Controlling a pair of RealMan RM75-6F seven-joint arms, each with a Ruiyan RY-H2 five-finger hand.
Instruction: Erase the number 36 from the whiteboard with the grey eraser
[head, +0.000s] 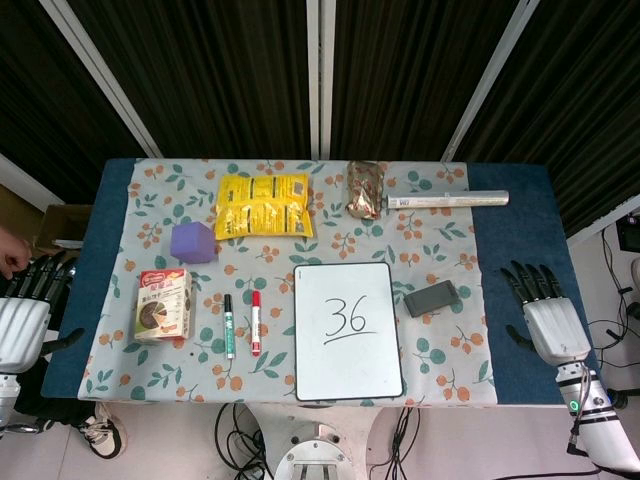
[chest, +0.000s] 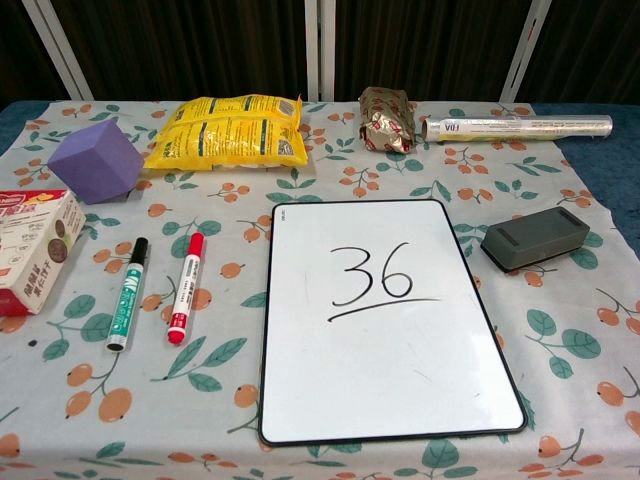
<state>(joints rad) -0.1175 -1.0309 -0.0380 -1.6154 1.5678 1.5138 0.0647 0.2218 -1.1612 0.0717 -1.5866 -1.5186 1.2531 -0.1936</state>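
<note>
Whiteboard (chest: 385, 320) lies flat near the front of the worktop (head: 520, 250), a little right of centre, with the number 36 (chest: 372, 272) written on it in black and underlined. One grey eraser (chest: 534, 237) rests on the flowered cloth (chest: 330, 180) just to the right of the board, apart from it and untouched.

My right hand (head: 545, 320) hovers at the right edge of the worktop over the blue strip, fingers spread wide, holding nothing, well apart from the eraser. My left hand (head: 25, 315) is off the left edge, fingers also apart and empty. Neither hand shows in the chest view.

Left of the board lie two markers side by side: one green marker (chest: 127, 292) with a black cap and one red marker (chest: 186, 287). Further left stands one closed snack box (chest: 35, 250); what it contains cannot be seen. Behind it sits one purple cube (chest: 95, 160).

Along the far side, from left to right: one yellow packet (chest: 230, 130), sealed; one shiny brown wrapped packet (chest: 387, 118), its contents hidden; and one clear roll in film (chest: 515, 127) lying on its side.

A person's fingers (head: 12, 262) show at the left edge of the head view, just above my left hand.
</note>
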